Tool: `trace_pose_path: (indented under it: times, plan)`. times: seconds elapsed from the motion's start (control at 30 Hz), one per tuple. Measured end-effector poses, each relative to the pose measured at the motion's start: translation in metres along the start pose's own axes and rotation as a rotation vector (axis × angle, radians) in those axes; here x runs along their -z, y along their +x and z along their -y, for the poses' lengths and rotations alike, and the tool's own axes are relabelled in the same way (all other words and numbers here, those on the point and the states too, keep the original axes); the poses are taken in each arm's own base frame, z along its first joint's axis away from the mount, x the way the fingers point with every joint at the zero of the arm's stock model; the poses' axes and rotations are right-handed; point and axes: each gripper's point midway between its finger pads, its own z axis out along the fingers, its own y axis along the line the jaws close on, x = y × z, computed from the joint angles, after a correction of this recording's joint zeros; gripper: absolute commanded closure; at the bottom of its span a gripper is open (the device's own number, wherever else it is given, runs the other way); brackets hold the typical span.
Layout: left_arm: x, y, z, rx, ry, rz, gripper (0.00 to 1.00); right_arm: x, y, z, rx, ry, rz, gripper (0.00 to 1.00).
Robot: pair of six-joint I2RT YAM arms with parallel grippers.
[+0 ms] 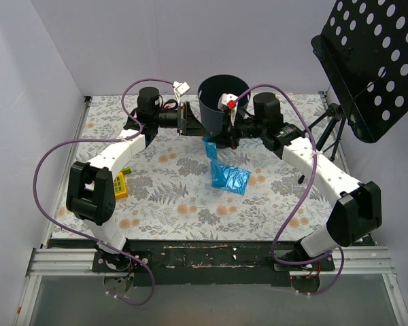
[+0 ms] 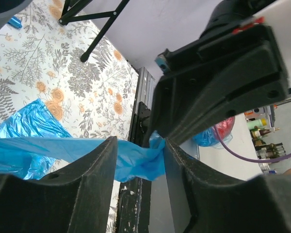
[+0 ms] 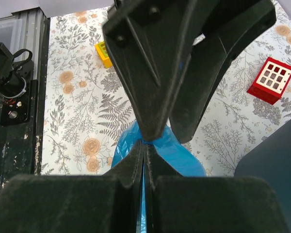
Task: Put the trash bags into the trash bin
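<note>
A blue trash bag (image 1: 230,178) hangs from the two grippers in front of the dark trash bin (image 1: 214,109), its lower end spread on the floral table. My right gripper (image 3: 144,145) is shut on the bag's (image 3: 184,158) top, a thin strip of film pinched between its fingers. My left gripper (image 2: 139,145) faces it tip to tip and is open, with the bunched film (image 2: 131,162) lying in the gap between its fingers. In the top view both grippers meet just below the bin's near wall. The bin's wall (image 3: 274,160) shows at the lower right of the right wrist view.
A yellow block (image 1: 121,185) lies by the left arm. A red-and-white tile (image 3: 271,80) sits on the table near the bin. The black perforated music stand (image 1: 374,61) rises at the back right, and a small blue piece (image 2: 14,22) lies near its tripod legs (image 2: 97,19).
</note>
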Motion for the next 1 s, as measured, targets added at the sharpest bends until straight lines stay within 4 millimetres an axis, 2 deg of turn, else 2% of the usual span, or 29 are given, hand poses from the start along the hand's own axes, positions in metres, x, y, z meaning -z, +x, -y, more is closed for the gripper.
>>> trace_pose_path:
  times: [0.1,0.23,0.27,0.6,0.63,0.7,0.73,0.77,0.93,1.0]
  plan:
    - [-0.004,0.002,-0.007,0.017,-0.007,-0.003,0.72,0.000,-0.001,0.000,0.001,0.001,-0.004,0.99]
    - [-0.005,0.002,-0.010,0.020,-0.010,-0.003,0.98,-0.001,0.001,0.000,-0.004,0.000,-0.009,0.99]
    - [-0.005,0.002,-0.009,0.015,-0.008,-0.004,1.00,-0.001,0.001,0.000,-0.004,0.002,-0.010,0.99]
    - [-0.001,-0.002,-0.012,0.002,-0.017,0.007,1.00,0.001,0.005,0.011,-0.021,0.073,-0.027,0.99]
    - [0.001,-0.003,-0.012,0.000,-0.019,0.011,0.95,0.002,0.005,0.011,-0.019,0.078,-0.027,0.99]
    - [0.003,-0.005,-0.012,-0.001,-0.021,0.017,0.56,0.005,0.005,0.011,-0.016,0.083,-0.027,0.99]
    - [0.005,-0.005,-0.012,-0.006,-0.020,0.021,0.50,0.006,0.005,0.010,-0.016,0.084,-0.026,0.99]
    - [0.006,-0.005,-0.011,-0.008,-0.017,0.022,0.48,0.007,0.005,0.009,-0.015,0.085,-0.025,0.99]
    - [0.002,0.000,-0.007,0.000,0.000,0.004,0.50,0.007,0.004,0.009,-0.015,0.085,-0.022,0.99]
    - [0.000,0.001,-0.006,-0.004,0.004,0.000,0.66,0.007,0.004,0.008,-0.015,0.083,-0.022,0.99]
